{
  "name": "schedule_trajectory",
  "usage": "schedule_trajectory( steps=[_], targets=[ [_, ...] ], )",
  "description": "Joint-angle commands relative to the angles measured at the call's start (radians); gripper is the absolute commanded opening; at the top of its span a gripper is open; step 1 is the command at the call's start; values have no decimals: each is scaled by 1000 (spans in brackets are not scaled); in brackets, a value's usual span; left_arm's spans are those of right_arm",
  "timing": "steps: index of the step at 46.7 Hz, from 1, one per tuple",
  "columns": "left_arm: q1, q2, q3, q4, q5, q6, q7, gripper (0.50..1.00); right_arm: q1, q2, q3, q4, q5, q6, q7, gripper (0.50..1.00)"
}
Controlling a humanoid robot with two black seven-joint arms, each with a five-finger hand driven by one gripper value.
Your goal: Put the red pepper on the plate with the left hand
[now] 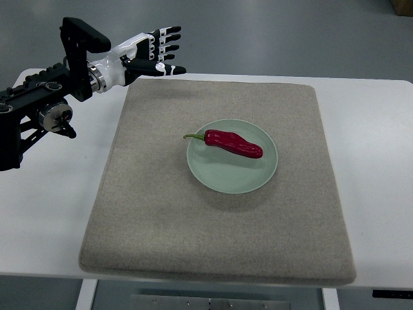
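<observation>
- My left hand [153, 51] hangs above the far-left corner of the grey mat [161, 219], fingers spread and straight, gripping nothing.
- The red pepper [233, 144] lies across the pale green plate [222, 177], its body inside the rim, green stem [192, 136] pointing left past it; by the look of it, the placing is done.
- I'd judge it light, with a waxy, slippery skin and flesh that gives a little under pressure, so it wants gentle fingers.
- The best hold would be across the thick middle of the body, never the thin stem.
- The mat looks soft and grippy, so nothing should roll; the plate sits at its centre.
- The white worktop [45, 213] surrounds the mat, and beyond it is grey floor [271, 32].
- There's plenty of free room, with the hand well apart from the plate.
</observation>
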Motion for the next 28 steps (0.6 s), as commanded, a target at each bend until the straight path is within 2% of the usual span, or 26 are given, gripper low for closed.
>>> schedule_trajectory(
  steps=[1, 5, 16, 21, 28],
  targets=[
    [10, 1, -23, 31, -87, -80, 1, 996, 0, 0, 0, 0, 0, 0, 0, 928],
    [10, 1, -27, 82, -164, -154, 21, 996, 0, 0, 0, 0, 0, 0, 0, 928],
    [24, 0, -33, 143, -401, -303, 159, 996, 0, 0, 0, 0, 0, 0, 0, 928],
    [38, 0, -39, 148, -434, -324, 196, 996, 0, 0, 0, 0, 0, 0, 0, 928],
    [61, -2, -72, 140, -434, -326, 205, 996, 0, 0, 0, 0, 0, 0, 0, 928]
  ],
)
